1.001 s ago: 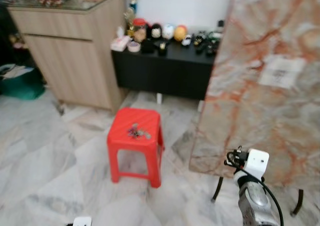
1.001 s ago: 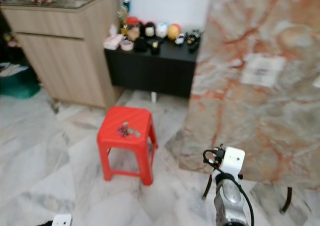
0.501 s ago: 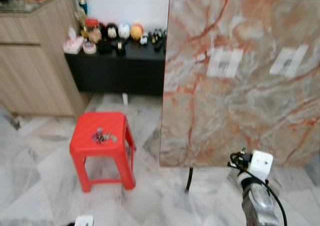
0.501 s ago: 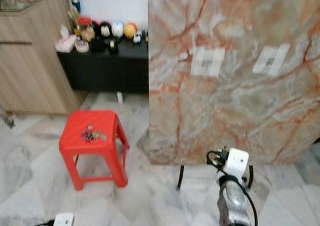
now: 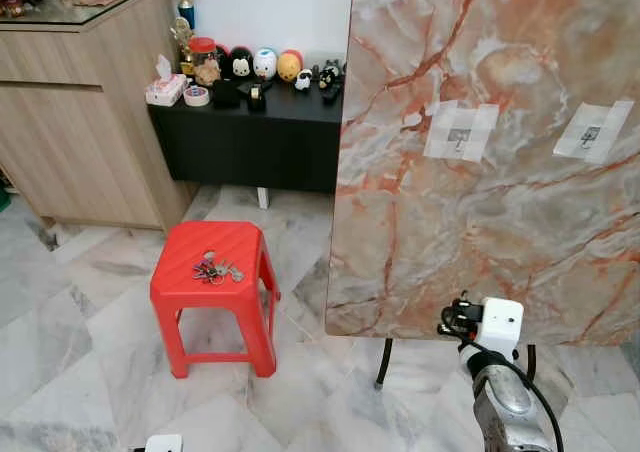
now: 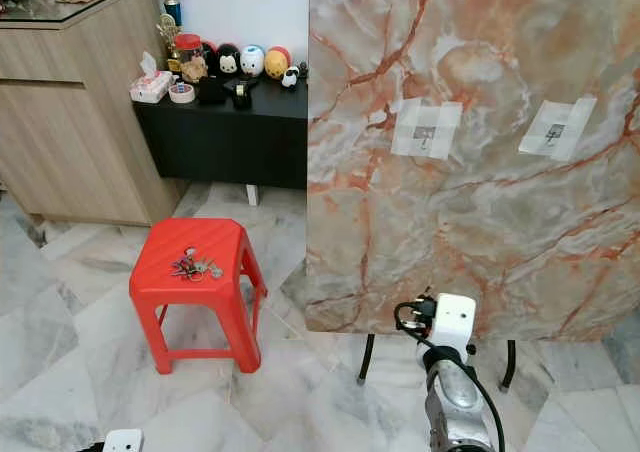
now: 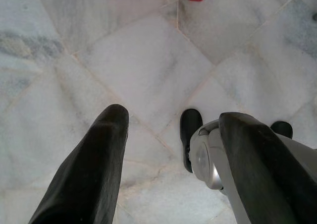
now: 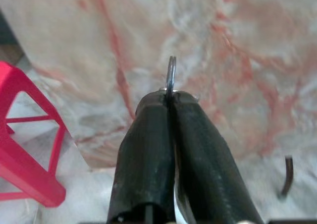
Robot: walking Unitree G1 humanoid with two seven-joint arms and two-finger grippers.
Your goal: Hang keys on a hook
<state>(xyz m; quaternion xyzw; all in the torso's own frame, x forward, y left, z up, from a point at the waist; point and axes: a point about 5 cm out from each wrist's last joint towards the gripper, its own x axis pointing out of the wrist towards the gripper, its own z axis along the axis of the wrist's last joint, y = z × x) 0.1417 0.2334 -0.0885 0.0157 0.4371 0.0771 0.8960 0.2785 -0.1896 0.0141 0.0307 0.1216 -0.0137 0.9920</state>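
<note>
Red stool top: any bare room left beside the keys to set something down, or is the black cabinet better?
The red stool has bare plastic all around the keys, which lie just in front of its middle; the widest free strip is along its back edge. The black cabinet is crowded along the back and left with figurines and a tissue box; only its front right part is bare.

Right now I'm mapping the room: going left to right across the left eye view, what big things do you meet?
Wooden cabinet → black sideboard → marble tabletop, stood on edge.
</note>
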